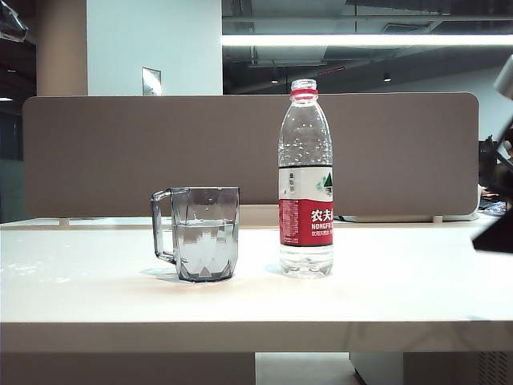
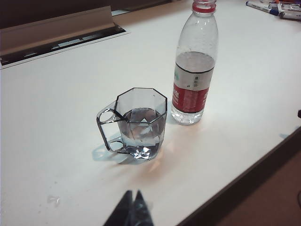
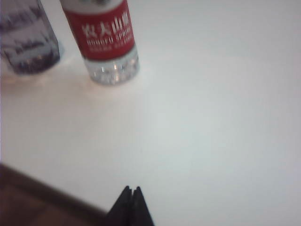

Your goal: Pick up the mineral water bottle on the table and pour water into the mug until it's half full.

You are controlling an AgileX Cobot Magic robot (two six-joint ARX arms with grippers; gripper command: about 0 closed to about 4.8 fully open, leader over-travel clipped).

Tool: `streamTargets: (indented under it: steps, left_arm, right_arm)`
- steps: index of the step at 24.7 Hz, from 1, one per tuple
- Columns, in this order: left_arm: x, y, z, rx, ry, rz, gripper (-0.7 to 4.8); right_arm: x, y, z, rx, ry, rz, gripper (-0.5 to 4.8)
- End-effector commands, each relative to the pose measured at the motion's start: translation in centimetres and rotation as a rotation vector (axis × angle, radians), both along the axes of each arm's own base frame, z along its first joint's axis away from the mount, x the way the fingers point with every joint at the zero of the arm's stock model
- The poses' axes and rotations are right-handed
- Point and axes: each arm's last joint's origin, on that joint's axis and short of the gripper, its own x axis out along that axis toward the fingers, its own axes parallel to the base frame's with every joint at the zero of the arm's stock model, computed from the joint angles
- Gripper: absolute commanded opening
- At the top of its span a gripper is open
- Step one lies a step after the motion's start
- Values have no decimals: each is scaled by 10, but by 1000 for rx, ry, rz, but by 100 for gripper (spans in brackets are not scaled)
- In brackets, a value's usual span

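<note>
The mineral water bottle stands upright and uncapped on the white table, partly filled with water. The smoky-grey faceted mug stands just left of it, handle to the left, holding water to about half its height. My left gripper is shut and empty high above the table, well to the left of the mug. My right gripper is shut and empty over bare table, well back from the bottle and mug. A dark part of the right arm shows at the exterior view's right edge.
A grey divider panel runs along the table's back edge. Pens lie at the table's far corner. A cable slot runs along the back in the left wrist view.
</note>
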Motion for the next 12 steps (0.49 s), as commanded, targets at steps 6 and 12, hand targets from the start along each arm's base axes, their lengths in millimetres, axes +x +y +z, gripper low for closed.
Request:
streamTargets:
  steps: [6, 12]
  left_arm:
    - [0, 0, 3, -7, -13, 0, -5]
    - [0, 0, 2, -7, -13, 0, -5]
  right_arm:
    - [-23, -14, 3, -1, 19, -27, -6]
    - [-32, -24, 18, 83, -150, -83, -6]
